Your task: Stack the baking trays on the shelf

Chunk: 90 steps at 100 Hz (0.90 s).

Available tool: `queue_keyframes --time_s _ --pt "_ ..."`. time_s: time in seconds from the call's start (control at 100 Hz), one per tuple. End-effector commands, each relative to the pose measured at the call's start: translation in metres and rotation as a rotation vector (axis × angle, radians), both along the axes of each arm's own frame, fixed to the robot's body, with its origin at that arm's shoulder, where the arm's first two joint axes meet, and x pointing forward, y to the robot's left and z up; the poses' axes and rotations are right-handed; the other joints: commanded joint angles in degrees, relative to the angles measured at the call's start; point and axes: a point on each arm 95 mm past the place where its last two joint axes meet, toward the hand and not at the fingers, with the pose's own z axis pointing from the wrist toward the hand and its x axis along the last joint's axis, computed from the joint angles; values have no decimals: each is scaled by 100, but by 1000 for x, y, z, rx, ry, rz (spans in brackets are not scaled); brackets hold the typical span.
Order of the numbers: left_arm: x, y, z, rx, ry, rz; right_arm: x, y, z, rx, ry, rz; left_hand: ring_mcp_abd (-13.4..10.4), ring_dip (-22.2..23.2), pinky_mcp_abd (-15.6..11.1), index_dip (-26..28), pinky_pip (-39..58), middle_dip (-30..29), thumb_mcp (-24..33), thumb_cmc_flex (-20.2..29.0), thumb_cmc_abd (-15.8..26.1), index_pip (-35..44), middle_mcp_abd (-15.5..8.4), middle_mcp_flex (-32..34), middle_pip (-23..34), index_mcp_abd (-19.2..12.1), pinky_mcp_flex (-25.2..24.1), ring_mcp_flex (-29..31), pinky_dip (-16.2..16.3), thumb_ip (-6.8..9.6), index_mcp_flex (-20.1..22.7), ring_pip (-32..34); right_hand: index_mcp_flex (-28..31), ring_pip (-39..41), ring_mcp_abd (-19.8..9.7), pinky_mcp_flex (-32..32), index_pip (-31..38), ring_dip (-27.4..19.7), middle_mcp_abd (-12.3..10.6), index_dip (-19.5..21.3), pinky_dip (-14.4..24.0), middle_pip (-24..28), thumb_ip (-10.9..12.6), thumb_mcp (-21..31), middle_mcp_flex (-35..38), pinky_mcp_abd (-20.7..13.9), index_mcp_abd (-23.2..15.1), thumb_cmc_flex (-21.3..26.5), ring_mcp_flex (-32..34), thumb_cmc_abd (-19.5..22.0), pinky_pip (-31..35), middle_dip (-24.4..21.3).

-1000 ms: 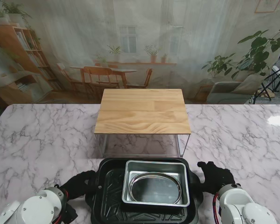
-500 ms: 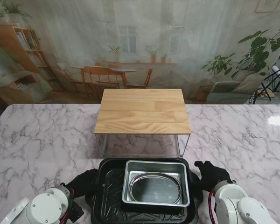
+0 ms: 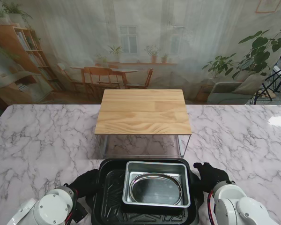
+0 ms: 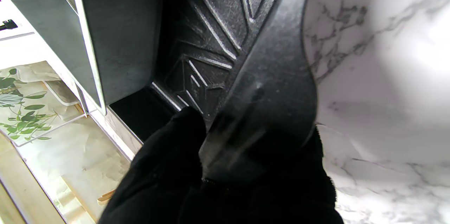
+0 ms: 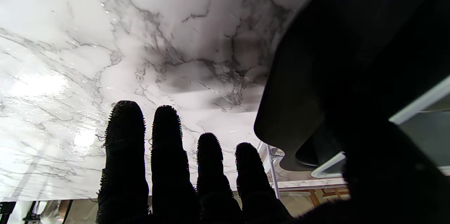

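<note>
The black baking tray [image 3: 110,197] sits at six o'clock on the desk [image 3: 37,140], nearest to me, with a silver rectangular tray [image 3: 157,183] nested inside it and an oval silver tray [image 3: 156,188] lying within that. Judging from the look of them, all three are stiff metal, light singly but weightier as a stack, and the smooth inner trays could slide if the load tips, so the broad flared rim at the black tray's nine and three o'clock ends looks like the place to take hold, lifting level. The left hand [image 3: 86,183] is still mostly open around that rim at nine o'clock; the wrist view shows the thumb [image 4: 175,139] inside the tray and the rest of the hand under the lip. The right hand [image 3: 208,176] is at three o'clock, just beside the rim, its fingers [image 5: 165,139] extended and apart, holding nothing. The wooden-topped shelf [image 3: 143,111] stands just beyond at twelve o'clock, its top bare.
</note>
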Motion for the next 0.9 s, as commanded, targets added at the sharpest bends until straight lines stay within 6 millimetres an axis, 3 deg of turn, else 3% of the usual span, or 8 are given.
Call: queue_keyframes --time_s 0.0,0.21,0.31,0.33,0.35,0.62,0.8,0.89 --pt "-5 -5 -9 -20 48 0 -5 -2 -11 -7 40 -8 371 -70 -281 -39 209 24 -211 298 224 85 74 139 39 -143 36 105 151 -166 130 -47 27 366 32 41 -100 100 107 123 -5 3 108 -57 -138 212 143 286 47 1 122 4" --pt "-5 -11 -11 -6 49 7 -5 -2 -11 -1 35 -5 325 -13 -304 -34 348 70 -28 637 245 111 17 247 91 -238 202 294 205 -65 155 88 25 390 39 61 -106 110 119 130 4 4 123 -76 -138 184 143 319 55 72 147 1" --pt "-4 -11 -11 6 45 8 -6 -3 -9 0 20 -1 303 19 -306 -39 410 116 502 678 138 157 26 334 91 -275 308 412 219 -36 202 149 45 422 21 82 -99 124 118 136 16 23 131 -75 -103 132 147 329 74 91 176 7" --pt "-4 -11 -11 8 43 8 -7 -3 -9 1 15 0 299 21 -317 -56 414 105 867 570 87 178 31 364 77 -289 339 443 209 -201 210 148 53 436 16 87 -95 129 129 137 20 22 133 -72 -102 121 146 336 86 85 185 6" --pt "-4 -10 -10 9 41 9 -7 -3 -8 2 10 0 302 24 -311 -61 422 105 980 567 73 185 34 377 79 -293 352 458 209 -241 215 153 65 448 11 97 -90 134 128 140 25 32 136 -65 -81 105 152 348 93 80 196 9" --pt "-3 -8 -7 12 28 7 -14 -10 0 -4 -53 -5 296 22 -302 -72 433 88 1421 543 -9 211 46 402 81 -312 393 499 205 -350 238 151 136 585 160 302 -85 181 173 125 82 80 131 68 -29 -21 264 328 175 -52 341 17" --pt "-4 -8 -7 10 33 5 -21 -8 6 -37 -41 14 300 24 -299 -80 430 77 1537 451 -42 223 45 378 76 -317 373 483 202 -406 232 147 61 335 420 354 -283 24 181 24 15 -11 66 -51 -64 273 314 162 263 -87 219 -48" --pt "-4 -7 -7 11 33 4 -24 -4 8 -53 -19 23 309 22 -295 -82 424 74 1521 423 -51 223 38 372 74 -308 355 464 201 -407 220 140 29 196 455 349 -417 -39 174 -2 -40 -94 -5 -362 -95 575 285 -35 281 -56 145 -91"
